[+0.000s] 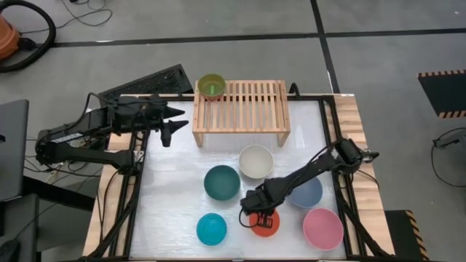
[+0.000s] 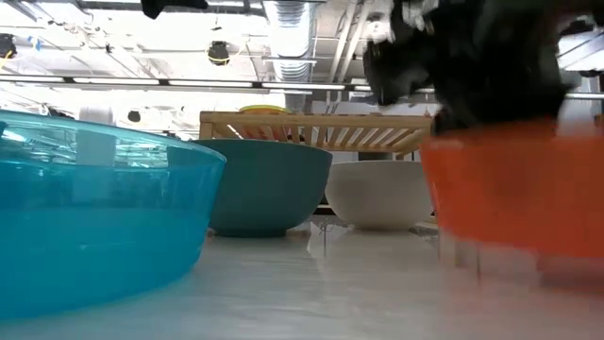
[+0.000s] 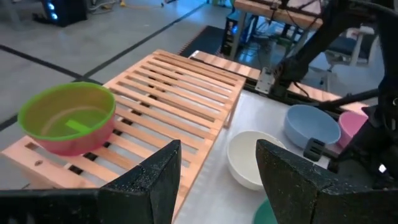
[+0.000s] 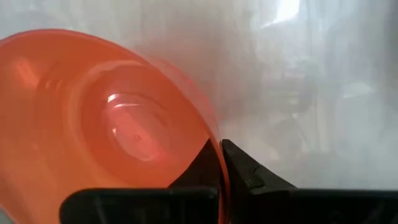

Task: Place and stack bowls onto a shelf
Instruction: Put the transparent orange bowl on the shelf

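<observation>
My right gripper (image 1: pixel 256 209) is down at the orange-red bowl (image 1: pixel 265 223) near the table's front edge, shut on its rim. My left gripper (image 1: pixel 175 120) hangs open in the air left of the light-wood shelf (image 1: pixel 240 109) and touches nothing. On the shelf's far left corner the lime green bowl (image 3: pixel 67 118) sits nested in the magenta bowl (image 3: pixel 74 144). Resting on their bases on the table are the cream white (image 1: pixel 255 161), dark teal (image 1: pixel 221 182), cyan (image 1: pixel 211 228), slate blue (image 1: pixel 309 193) and light pink (image 1: pixel 322 228) bowls. My right gripper pinches the orange-red bowl's rim (image 4: pixel 216 144) on its far side, with one finger inside the bowl and one outside. The fingers come from above, pointing down. In the low view the orange-red bowl (image 2: pixel 510 203) looks upright; I cannot tell whether its base is off the table.
The shelf's slatted top (image 3: pixel 180 93) is bare to the right of the stacked pair. The white table top (image 1: pixel 171 189) has open room on its left half. A large black mat or tray lies beyond the far left corner. The right arm (image 1: pixel 320 164) reaches over the slate blue bowl.
</observation>
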`<control>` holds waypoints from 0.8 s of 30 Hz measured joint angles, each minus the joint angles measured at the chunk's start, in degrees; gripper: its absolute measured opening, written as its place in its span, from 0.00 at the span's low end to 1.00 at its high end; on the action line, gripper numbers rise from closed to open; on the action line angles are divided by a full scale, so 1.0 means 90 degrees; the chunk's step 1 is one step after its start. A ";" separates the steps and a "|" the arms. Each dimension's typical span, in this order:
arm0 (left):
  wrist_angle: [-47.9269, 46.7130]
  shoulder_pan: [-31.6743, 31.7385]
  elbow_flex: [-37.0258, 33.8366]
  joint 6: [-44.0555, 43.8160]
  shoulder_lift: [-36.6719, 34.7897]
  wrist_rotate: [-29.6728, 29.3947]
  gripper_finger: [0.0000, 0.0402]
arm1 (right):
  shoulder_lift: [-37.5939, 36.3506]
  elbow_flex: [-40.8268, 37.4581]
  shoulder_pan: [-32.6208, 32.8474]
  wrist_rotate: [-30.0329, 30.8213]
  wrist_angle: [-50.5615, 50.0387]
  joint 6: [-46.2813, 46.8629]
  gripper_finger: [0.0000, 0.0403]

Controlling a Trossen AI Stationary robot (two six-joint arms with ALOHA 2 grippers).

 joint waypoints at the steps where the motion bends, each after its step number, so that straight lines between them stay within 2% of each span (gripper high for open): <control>1: -0.0001 0.0000 0.0000 -0.0028 -0.0034 -0.0006 0.48 | -0.0099 0.0123 -0.0039 -0.0021 -0.0189 -0.0001 0.06; 6: -0.0231 0.0193 0.0097 0.0109 -0.0154 -0.0098 0.48 | -0.0758 0.0989 -0.0510 0.0195 -0.1220 0.0007 0.06; 9: -0.0306 0.0678 0.0354 0.0464 -0.0048 -0.0664 0.48 | -0.1164 0.1653 -0.0991 0.0775 -0.1538 0.0155 0.06; 11: -0.0265 0.1127 0.0600 0.0977 0.0202 -0.0746 0.48 | -0.1342 0.2033 -0.1304 0.1236 -0.1613 0.0229 0.06; 14: -0.0331 0.1814 0.0964 0.1588 0.0809 -0.0324 0.48 | -0.1515 0.2425 -0.1718 0.1661 -0.1618 0.0231 0.06; 18: -0.0249 0.2607 0.1064 0.2295 0.1815 0.0238 0.48 | -0.1536 0.2687 -0.2130 0.1773 -0.1635 0.0076 0.06; 22: 0.0057 0.3361 0.1087 0.2429 0.2481 0.1126 0.48 | -0.1514 0.2697 -0.2310 0.1773 -0.1646 -0.0088 0.06; 24: -0.0108 0.3676 0.1074 0.2320 0.2622 0.1563 0.48 | -0.1512 0.2697 -0.2367 0.1773 -0.1633 -0.0096 0.06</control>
